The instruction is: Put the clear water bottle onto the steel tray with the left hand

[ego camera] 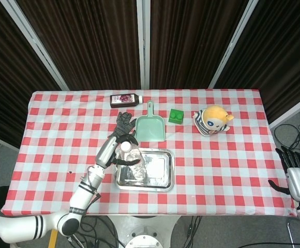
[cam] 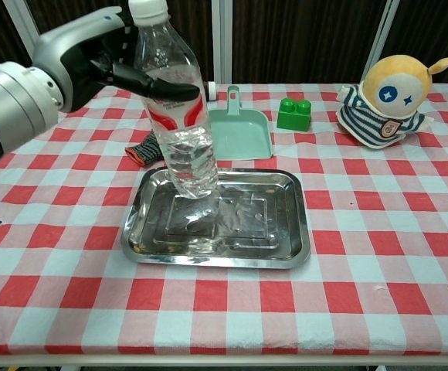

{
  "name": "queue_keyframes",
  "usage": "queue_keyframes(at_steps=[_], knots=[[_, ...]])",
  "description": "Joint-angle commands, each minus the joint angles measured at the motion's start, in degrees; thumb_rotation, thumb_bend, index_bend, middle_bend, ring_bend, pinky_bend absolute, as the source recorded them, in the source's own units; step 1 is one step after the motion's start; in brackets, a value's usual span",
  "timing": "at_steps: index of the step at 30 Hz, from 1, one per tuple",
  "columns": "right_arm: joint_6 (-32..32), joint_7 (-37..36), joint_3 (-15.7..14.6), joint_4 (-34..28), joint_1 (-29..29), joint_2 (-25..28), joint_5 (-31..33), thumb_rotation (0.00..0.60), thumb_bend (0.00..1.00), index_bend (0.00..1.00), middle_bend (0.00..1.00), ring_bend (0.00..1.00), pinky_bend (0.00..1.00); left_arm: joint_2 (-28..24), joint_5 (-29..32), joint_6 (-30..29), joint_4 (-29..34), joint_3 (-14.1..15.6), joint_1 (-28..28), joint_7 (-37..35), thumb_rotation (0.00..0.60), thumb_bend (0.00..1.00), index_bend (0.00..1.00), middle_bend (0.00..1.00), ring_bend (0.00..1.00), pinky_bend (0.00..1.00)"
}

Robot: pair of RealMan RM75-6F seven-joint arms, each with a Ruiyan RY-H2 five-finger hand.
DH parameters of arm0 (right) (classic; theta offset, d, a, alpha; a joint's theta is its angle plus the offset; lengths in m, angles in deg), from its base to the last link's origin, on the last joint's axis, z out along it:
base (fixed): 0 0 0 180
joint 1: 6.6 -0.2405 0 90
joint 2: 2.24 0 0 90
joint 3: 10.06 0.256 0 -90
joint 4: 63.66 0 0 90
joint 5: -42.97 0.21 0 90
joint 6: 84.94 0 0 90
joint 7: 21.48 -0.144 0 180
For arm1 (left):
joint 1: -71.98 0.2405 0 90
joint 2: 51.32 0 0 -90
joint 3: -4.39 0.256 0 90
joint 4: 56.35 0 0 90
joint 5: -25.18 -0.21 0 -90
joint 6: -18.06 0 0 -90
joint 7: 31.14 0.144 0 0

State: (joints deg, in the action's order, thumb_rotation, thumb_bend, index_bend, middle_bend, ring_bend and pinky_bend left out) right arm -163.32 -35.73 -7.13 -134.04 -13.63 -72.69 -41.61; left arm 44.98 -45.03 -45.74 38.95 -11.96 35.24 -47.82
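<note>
My left hand (cam: 108, 58) grips the clear water bottle (cam: 176, 116) around its upper part, fingers wrapped over the red-and-white label. The bottle, white-capped, stands upright over the left part of the steel tray (cam: 286, 232); its base looks just above or touching the tray floor, I cannot tell which. From the head camera the bottle (ego camera: 131, 157) and left hand (ego camera: 112, 146) sit at the tray's (ego camera: 160, 170) left end. My right hand (ego camera: 298, 180) hangs off the table's right edge with fingers spread, holding nothing.
Behind the tray lie a grey knit glove (cam: 140, 147) and a green dustpan (cam: 235, 131). Further back are a dark flat bottle (ego camera: 124, 99), a green brick (cam: 293, 114) and a yellow plush toy (cam: 390, 93) at the right.
</note>
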Motion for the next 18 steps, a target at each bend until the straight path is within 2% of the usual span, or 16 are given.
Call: queue_keyframes(at_steps=[1, 7, 18], knots=[[0.2, -0.1, 0.0, 0.1, -0.1, 0.0, 0.0, 0.6, 0.12, 0.0, 0.0, 0.0, 0.0, 1.8, -1.5, -0.7, -2.2, 1.4, -0.1, 0.4, 0.6, 0.22, 0.56, 0.63, 0.53, 0.61], [0.4, -0.4, 0.1, 0.2, -0.2, 0.0, 0.1, 0.6, 0.12, 0.0, 0.0, 0.0, 0.0, 4.4, -4.6, -2.8, -6.3, 2.9, 0.6, -0.8, 0.6, 0.22, 0.56, 0.63, 0.53, 0.61], [0.8, -0.1, 0.1, 0.6, -0.2, -0.3, 0.4, 0.6, 0.12, 0.0, 0.0, 0.0, 0.0, 5.1, -8.4, -3.0, -11.2, 5.8, 1.6, -3.7, 0.6, 0.21, 0.56, 0.63, 0.53, 0.6]])
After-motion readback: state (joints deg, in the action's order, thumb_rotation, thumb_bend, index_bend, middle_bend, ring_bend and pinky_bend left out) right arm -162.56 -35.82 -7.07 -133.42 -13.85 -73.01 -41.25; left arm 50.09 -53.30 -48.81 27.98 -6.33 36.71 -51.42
